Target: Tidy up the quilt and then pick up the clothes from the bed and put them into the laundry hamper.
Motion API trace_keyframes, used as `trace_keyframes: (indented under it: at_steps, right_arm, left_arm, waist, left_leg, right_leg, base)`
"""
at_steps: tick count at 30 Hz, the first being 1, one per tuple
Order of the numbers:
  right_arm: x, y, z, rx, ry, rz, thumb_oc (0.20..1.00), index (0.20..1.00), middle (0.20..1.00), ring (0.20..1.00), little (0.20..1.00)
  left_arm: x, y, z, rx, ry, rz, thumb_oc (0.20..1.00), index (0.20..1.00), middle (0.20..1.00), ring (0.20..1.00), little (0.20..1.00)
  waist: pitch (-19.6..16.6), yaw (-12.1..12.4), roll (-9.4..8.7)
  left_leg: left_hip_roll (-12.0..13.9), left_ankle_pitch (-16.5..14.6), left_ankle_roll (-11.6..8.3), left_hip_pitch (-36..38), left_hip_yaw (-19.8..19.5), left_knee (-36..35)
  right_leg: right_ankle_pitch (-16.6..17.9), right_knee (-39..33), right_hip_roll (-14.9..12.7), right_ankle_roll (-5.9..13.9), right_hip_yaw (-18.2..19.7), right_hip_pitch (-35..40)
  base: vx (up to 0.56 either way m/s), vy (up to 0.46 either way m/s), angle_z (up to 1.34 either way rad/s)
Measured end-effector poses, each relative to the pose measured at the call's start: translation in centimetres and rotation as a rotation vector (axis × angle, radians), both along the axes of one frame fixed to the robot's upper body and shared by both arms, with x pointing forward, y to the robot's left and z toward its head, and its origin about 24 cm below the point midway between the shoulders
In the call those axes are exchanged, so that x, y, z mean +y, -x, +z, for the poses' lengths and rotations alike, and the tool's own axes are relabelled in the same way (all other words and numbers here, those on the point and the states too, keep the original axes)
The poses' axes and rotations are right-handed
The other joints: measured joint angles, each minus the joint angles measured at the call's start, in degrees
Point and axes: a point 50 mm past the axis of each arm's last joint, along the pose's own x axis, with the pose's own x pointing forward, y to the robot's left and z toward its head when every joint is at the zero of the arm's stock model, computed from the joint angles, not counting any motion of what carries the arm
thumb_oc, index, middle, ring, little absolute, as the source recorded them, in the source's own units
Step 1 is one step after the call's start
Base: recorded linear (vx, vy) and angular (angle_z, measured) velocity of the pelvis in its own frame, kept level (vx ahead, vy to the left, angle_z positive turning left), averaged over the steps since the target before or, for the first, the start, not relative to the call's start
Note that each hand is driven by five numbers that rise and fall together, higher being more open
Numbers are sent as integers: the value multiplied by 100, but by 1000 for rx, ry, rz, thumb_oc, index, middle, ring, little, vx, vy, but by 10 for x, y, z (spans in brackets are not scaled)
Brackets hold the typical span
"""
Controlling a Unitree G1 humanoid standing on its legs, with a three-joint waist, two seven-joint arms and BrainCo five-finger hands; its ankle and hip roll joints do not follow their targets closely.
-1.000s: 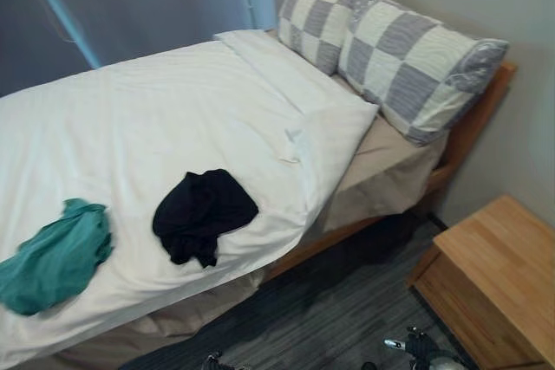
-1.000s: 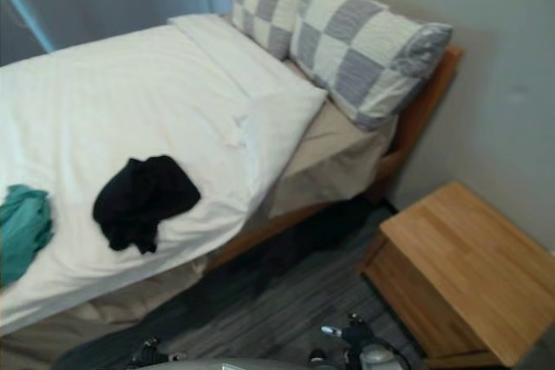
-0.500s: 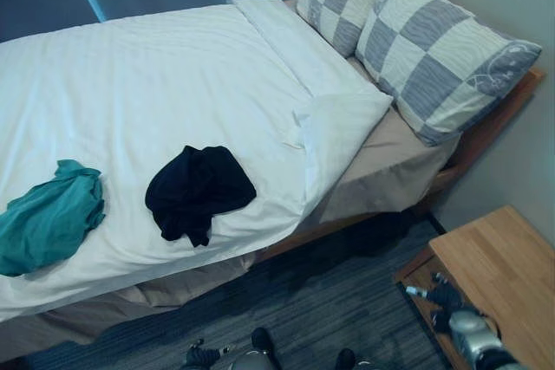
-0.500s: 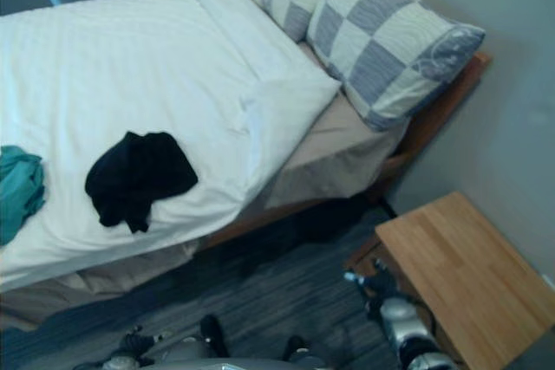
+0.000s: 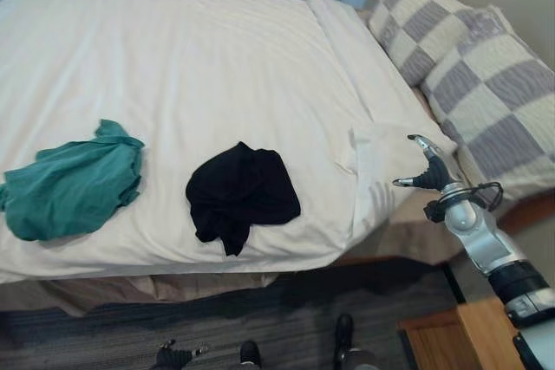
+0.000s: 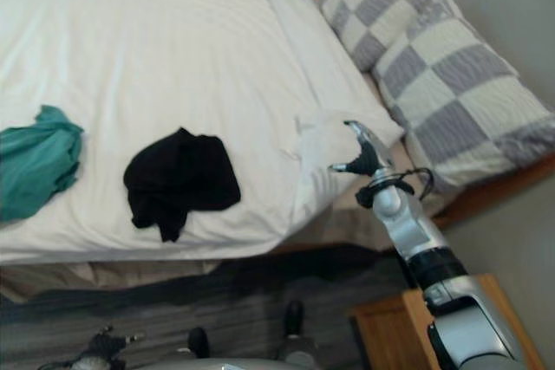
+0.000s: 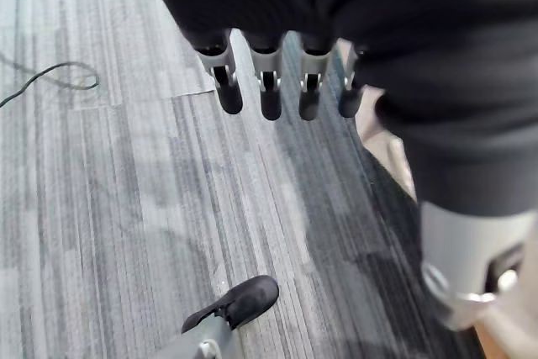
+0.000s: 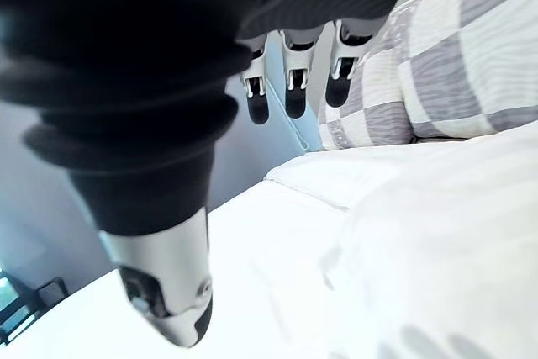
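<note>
Two garments, black [image 5: 241,201] and teal [image 5: 74,188], lie on the quilt [image 5: 217,67] | right hand [image 5: 427,173] loosely open, empty, over folded corner [image 5: 381,158] | left hand [image 7: 269,81] relaxed above floor (idle) | pinch corner, draw flat.

We are in a bedroom, by the look of it in a home. A bed [image 5: 408,244] with a white quilt [image 5: 217,67] takes up most of our view, two grey-and-white checked pillows [image 5: 486,101] lean at its head, and loose clothes lie on the cover. A wooden nightstand [image 6: 390,335] sits by the bed's near corner on grey striped carpet [image 7: 126,208].
</note>
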Motion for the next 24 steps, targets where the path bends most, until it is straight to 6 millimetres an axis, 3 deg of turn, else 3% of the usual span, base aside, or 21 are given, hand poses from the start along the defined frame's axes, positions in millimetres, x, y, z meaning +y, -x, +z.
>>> trace_keyframes:
  at_steps: [2,3,5,7,14,15,16,17,19,24]
  right_arm:
    - [13,-6,9,-27,10,36,1000,1000,1000,1000,1000]
    - [20,-8,8,-17,27,58,1000,1000,1000,1000,1000]
    - [36,-16,12,-11,76,107,1000,1000,1000,1000,1000]
    - [44,-29,34,-58,118,124,1000,1000,1000,1000,1000]
    - [49,-63,102,-172,233,65,1000,1000,1000,1000,1000]
    - [47,-65,106,-174,242,50,740,740,740,740,740]
    - [40,-71,111,-164,266,17,200,200,200,200,200]
    - [33,-74,126,-186,259,-24,200,200,200,200,200]
    - [27,-74,136,-219,246,-47,200,200,200,200,200]
    - [31,-69,143,-263,166,0,200,200,200,200,200]
  left_arm:
    - [-5,15,-4,39,15,8,1000,1000,1000,1000,1000]
    - [-15,20,-9,53,41,9,1000,1000,1000,1000,1000]
    - [-30,21,-13,62,80,-16,1000,1000,1000,1000,1000]
    - [-41,0,-12,5,106,-58,1000,1000,1000,1000,1000]
    - [-43,-64,5,-153,85,-164,1000,1000,1000,1000,1000]
    - [-43,-69,7,-162,81,-175,1000,1000,1000,1000,1000]
    - [-43,-72,8,-179,81,-186,1000,1000,1000,1000,1000]
    - [-45,-77,11,-206,83,-198,1000,1000,1000,1000,1000]
    - [-45,-75,10,-205,86,-196,1000,1000,1000,1000,1000]
    - [-47,-75,10,-225,108,-156,1000,1000,1000,1000,1000]
  waist:
    - [-23,11,-22]
    - [-32,34,181]
    - [14,38,384]
    - [150,57,573]
    - [691,48,756]
    - [799,50,770]
    - [865,83,833]
    - [941,108,868]
    - [1139,119,964]
    - [1169,41,1024]
  left_leg:
    - [56,83,-136,8,-5,35]
    - [244,93,-210,-11,-4,36]
    - [472,134,-276,-85,33,37]
    - [691,214,-379,-397,33,39]
    - [892,482,-574,-1268,-58,35]
    - [906,513,-591,-1341,-91,35]
    - [915,560,-585,-1562,-86,38]
    - [911,607,-581,-1806,-44,36]
    - [925,644,-584,-1948,-15,36]
    - [973,637,-588,-1857,34,31]
  right_leg:
    - [692,0,64,-56,-6,-44]
    - [707,0,242,-181,-41,-46]
    - [650,29,488,-321,-85,-131]
    - [692,32,704,-410,-129,-419]
    - [740,31,878,-590,-236,-1249]
    - [759,30,894,-615,-250,-1313]
    - [763,8,896,-608,-247,-1544]
    - [820,31,899,-601,-223,-1809]
    - [944,32,921,-732,-212,-1976]
    - [943,33,981,-740,-155,-1917]
  base:
    - [59,-129,8]
    - [-4,-177,-6]
    - [-119,-129,-12]
    - [-104,-80,-8]
    - [-77,-78,5]
    - [-74,-66,7]
    - [-56,-47,-2]
    - [-31,-52,-8]
    - [15,-39,-10]
    - [34,-5,-8]
